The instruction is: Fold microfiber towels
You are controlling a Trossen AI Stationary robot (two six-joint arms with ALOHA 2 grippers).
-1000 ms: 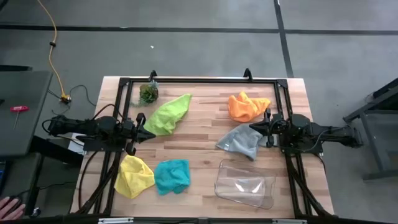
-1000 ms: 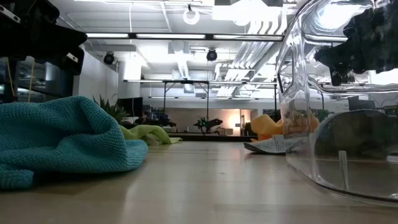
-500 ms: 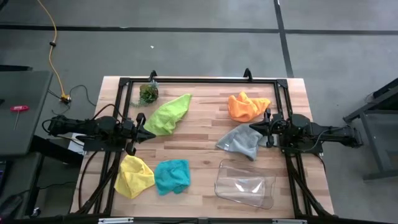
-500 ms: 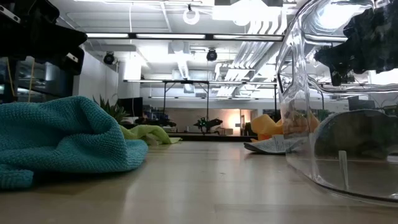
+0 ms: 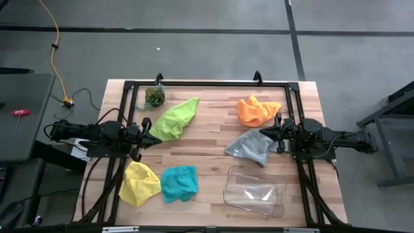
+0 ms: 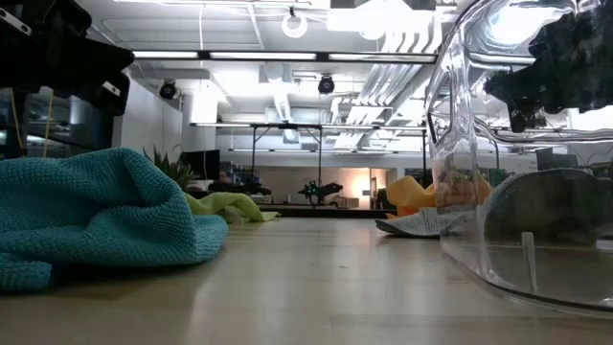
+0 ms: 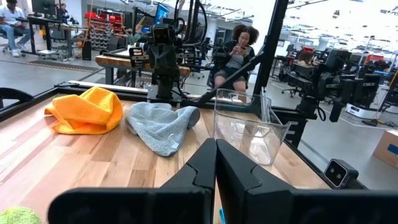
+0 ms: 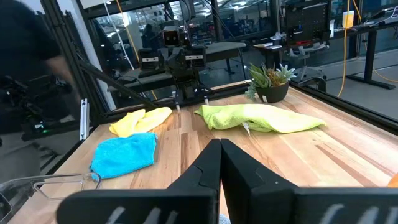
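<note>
Tray point(image 5: 255, 193) at lower right of your high view holds nothing. Both grippers, left point(image 5: 155, 138) and right point(image 5: 264, 133), are clenched on nothing. Lime towel point(image 5: 174, 118) and orange towel point(image 5: 257, 110) lie upper centre, grey towel point(image 5: 249, 146) mid-right, yellow towel point(image 5: 140, 182) and teal towel point(image 5: 178, 183) lower left.

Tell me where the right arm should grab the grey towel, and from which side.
Take the grey towel at its upper right corner, the part nearest the right end effector, coming from above. It lies crumpled but low on the table, and that edge looks free, while its lower side nears the tray.
</note>
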